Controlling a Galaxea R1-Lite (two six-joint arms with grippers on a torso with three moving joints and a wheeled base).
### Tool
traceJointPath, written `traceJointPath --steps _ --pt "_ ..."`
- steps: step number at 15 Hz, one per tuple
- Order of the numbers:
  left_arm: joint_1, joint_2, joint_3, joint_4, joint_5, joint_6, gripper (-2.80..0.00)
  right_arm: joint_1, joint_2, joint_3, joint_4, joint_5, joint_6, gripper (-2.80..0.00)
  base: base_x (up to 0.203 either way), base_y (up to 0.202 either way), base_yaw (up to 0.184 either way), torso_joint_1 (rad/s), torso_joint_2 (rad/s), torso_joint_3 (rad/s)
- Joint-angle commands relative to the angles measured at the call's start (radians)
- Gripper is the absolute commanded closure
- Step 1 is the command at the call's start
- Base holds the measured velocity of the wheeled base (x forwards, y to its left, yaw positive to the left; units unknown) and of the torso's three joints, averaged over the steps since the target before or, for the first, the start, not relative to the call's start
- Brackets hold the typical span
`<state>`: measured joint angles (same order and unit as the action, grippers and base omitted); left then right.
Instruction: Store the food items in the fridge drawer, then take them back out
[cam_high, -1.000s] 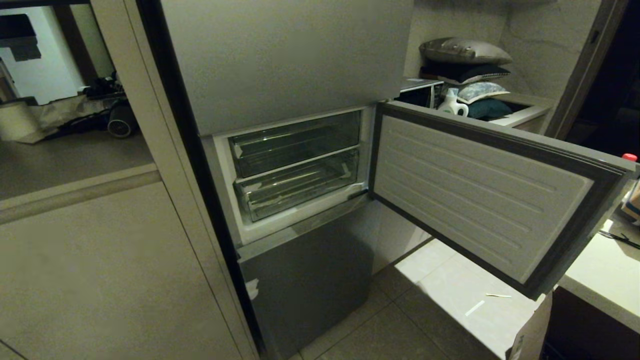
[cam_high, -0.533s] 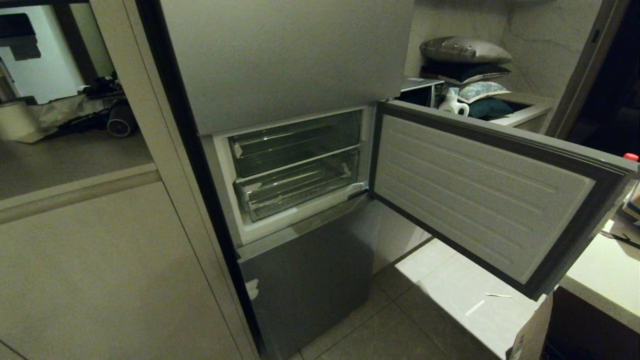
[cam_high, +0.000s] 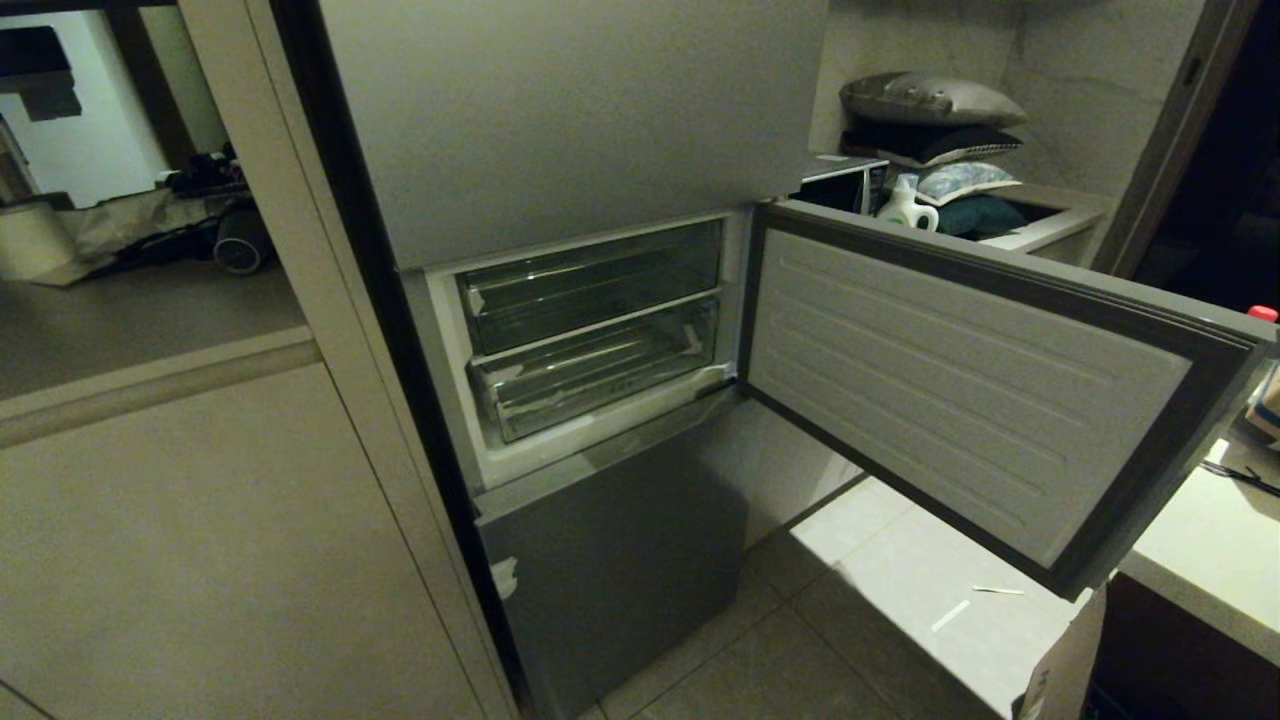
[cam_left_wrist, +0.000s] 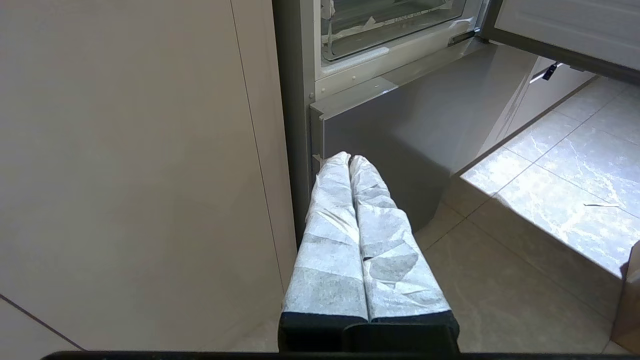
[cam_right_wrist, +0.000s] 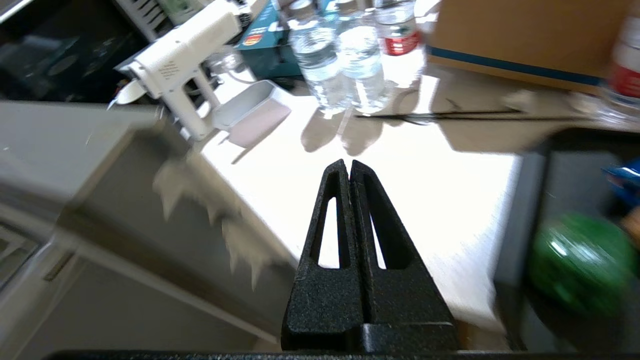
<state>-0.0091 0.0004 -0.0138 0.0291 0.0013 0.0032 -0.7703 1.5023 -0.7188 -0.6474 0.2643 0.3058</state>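
Nothing has shifted in the head view since the earlier frames. Drawer (cam_high: 600, 385), frame centre, sits pushed in and looks empty. Left gripper (cam_left_wrist: 349, 159) and right gripper (cam_right_wrist: 348, 163) are both closed, holding nothing. Green food visible in the black tray; storing not begun.

No text, label or brand can be read on anything in these views

Clear fridge drawer (cam_high: 600, 385), pushed in
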Motion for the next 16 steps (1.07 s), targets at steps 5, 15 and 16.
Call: traceJointPath --steps 5,15,16 --pt "0.0 0.0 0.0 0.0 0.0 0.0 0.0 0.042 0.241 -0.13 -0.03 0.149 0.053 0.0 0.0 0.0 0.0 0.0 0.0 0.0" --pt "0.0 0.0 0.0 0.0 0.0 0.0 0.0 0.042 0.279 -0.203 -0.046 0.292 0.154 0.0 0.0 0.0 0.0 0.0 0.0 0.0" --pt "0.0 0.0 0.0 0.0 0.0 0.0 0.0 0.042 0.28 -0.203 -0.046 0.313 0.153 0.0 0.0 0.0 0.0 0.0 0.0 0.0"
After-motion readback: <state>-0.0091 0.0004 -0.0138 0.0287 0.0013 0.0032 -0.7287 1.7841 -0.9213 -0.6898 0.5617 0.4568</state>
